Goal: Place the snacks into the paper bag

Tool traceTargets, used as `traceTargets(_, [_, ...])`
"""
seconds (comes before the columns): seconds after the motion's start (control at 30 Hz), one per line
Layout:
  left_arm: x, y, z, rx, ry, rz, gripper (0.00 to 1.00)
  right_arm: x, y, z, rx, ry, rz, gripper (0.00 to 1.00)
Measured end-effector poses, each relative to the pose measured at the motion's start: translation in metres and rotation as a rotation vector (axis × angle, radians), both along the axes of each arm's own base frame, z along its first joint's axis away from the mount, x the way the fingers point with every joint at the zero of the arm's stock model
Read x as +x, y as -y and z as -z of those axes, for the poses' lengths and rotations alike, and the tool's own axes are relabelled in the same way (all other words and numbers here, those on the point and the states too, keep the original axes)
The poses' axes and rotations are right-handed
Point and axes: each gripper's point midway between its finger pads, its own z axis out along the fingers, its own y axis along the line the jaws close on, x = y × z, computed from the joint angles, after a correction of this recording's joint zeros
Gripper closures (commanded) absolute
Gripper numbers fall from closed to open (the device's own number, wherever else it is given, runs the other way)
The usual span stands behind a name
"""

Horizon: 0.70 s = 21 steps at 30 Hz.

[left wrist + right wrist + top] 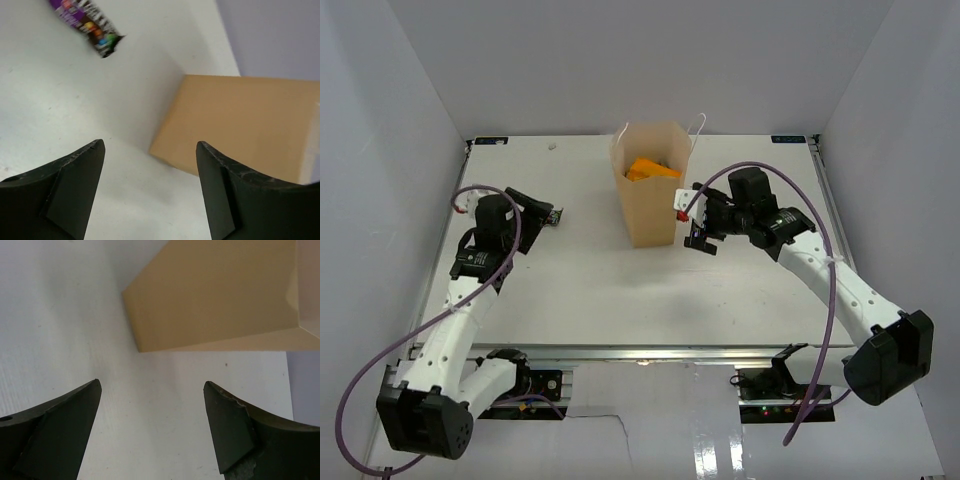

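While left gripper [150,144], right gripper [151,384] gape empty, purple wrapper [82,20] cropped; paper bag [650,212] contents half-hidden.

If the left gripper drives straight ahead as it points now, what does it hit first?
Probably the paper bag, low on its side; the purple bar wrapper lies off-line. Depth unclear.

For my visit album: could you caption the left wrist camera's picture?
Open left hand faces the side of the tan paper bag, a purple snack wrapper lying apart on the white table.
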Motion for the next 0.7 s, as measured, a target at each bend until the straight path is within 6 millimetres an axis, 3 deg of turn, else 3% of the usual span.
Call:
traceTargets(0.07, [0.002,-0.013,0.039,-0.066,-0.116,-0.091,0.15,0.013,0.007,0.003,-0.002,0.013,0.090,0.12])
traceTargets(0.13, [0.007,-0.020,0.063,-0.117,-0.189,-0.155,0.14,0.020,0.013,0.009,-0.005,0.011,0.158,0.12])
traceTargets(0.37, [0.046,-0.034,0.120,-0.286,-0.339,-0.295,0.16,0.025,0.049,0.042,0.002,-0.082,0.348,0.12])
traceTargets(0.57, [0.066,-0.045,0.166,-0.394,-0.474,-0.397,0.18,0.027,0.093,0.050,0.053,-0.132,0.517,0.12])
traceTargets(0.7, [0.083,-0.045,0.183,-0.419,-0.516,-0.419,0.18,0.021,0.113,0.053,0.086,-0.150,0.582,0.12])
